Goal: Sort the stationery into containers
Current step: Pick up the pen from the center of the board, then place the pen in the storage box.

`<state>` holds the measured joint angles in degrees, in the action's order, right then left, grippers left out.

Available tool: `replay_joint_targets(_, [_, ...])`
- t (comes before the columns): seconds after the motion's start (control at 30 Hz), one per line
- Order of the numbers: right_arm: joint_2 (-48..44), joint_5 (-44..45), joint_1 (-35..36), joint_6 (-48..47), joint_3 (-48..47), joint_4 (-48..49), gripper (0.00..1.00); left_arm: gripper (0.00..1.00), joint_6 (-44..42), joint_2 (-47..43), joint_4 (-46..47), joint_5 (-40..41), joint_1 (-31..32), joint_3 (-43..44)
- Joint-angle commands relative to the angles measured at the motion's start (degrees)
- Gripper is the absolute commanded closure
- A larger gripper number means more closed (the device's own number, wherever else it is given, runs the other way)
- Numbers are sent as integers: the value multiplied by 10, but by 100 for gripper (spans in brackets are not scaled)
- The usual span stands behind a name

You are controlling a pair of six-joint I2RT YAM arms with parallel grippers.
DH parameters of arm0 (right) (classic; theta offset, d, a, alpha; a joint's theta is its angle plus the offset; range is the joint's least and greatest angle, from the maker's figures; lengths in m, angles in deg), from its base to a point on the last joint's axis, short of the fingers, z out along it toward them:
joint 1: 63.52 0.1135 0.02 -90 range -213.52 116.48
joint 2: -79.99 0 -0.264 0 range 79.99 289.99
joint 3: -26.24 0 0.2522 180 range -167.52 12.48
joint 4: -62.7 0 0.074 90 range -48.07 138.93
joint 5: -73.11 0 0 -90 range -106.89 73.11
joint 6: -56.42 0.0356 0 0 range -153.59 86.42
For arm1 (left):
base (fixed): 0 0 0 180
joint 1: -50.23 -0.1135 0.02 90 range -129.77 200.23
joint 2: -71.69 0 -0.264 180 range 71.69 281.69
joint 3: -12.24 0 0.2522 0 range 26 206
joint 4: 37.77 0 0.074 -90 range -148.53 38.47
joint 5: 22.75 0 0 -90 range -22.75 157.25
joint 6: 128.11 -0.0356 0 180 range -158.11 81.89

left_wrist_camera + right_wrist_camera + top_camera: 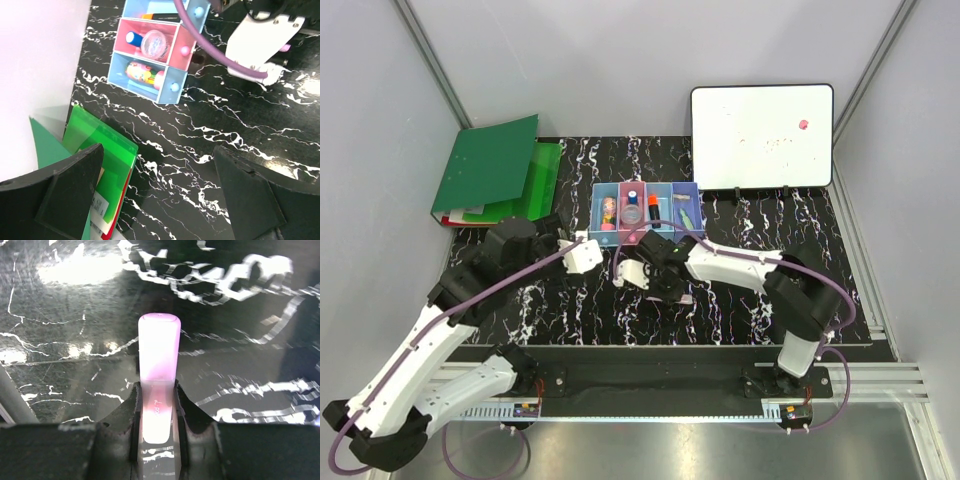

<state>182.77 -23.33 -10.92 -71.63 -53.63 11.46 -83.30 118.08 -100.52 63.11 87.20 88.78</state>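
Grip check: right gripper [156,390] clamps pink marker [158,347] near its middle, just short of the bins [697,205]; left gripper [155,185] spread, empty. Risk: marker could pivot and miss.

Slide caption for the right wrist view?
Right claw clamped on a pink marker over the black marbled tabletop.
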Motion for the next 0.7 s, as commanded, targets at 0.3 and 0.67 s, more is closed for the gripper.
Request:
replay_joint_targets(0.3, [-80, 103, -13, 166, -75, 12, 100, 1, 23, -97, 109, 90, -7, -93])
replay_joint_targets(0.67, [24, 157, -118, 282, -235, 35, 100, 1, 24, -85, 111, 70, -7, -79])
